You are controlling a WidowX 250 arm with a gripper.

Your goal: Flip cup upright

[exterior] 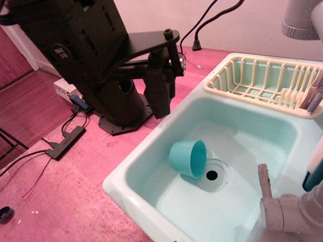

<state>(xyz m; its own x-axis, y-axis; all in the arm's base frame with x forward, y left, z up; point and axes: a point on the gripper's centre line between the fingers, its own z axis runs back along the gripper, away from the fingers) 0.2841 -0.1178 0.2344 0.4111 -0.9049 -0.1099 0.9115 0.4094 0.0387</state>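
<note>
The teal cup point(187, 158) lies on its side on the bottom of the pale mint sink point(151, 166). Its base points left and its open rim faces right, beside the drain hole point(212, 175). No handle shows. My black gripper point(162, 108) hangs from the arm above the sink's far left rim. It is up and to the left of the cup, well apart from it, and holds nothing. The fingers show as one dark slab seen edge-on, so I cannot tell whether they are open or shut.
A cream dish rack point(262, 83) sits on the sink's back right edge. A grey faucet point(282, 212) stands at the front right. The arm's base point(121, 111), a power strip point(65, 142) and cables lie on the pink table to the left.
</note>
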